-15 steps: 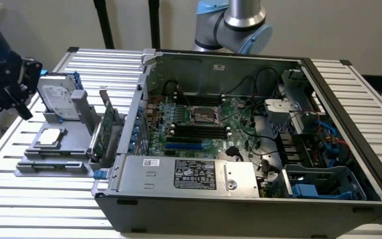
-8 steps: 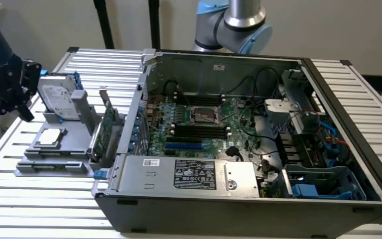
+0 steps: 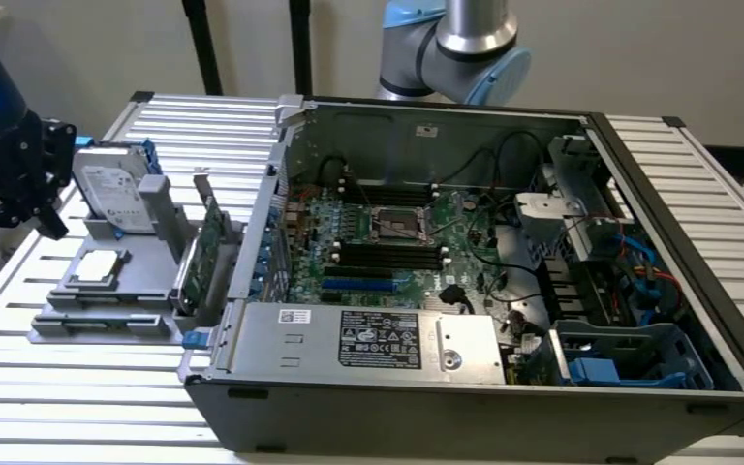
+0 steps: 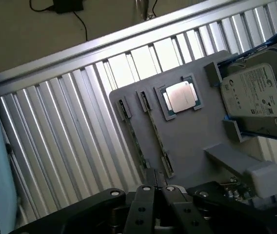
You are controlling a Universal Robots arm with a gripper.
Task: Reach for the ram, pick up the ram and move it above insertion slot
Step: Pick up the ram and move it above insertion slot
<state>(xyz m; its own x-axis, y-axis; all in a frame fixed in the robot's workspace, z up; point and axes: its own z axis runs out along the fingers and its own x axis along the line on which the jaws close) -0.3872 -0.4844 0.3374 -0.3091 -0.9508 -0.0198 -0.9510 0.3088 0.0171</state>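
Bright, even overhead light. Glare on worktop slats and CPU; soft shadows inside case.

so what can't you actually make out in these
- ram, wrist view: it stands edge-on in the grey holder, so its chips are hidden.
- hard drive, wrist view: cut off by the picture's edge.
- insertion slot, exterior view: too small to tell which of the dark slots is free.
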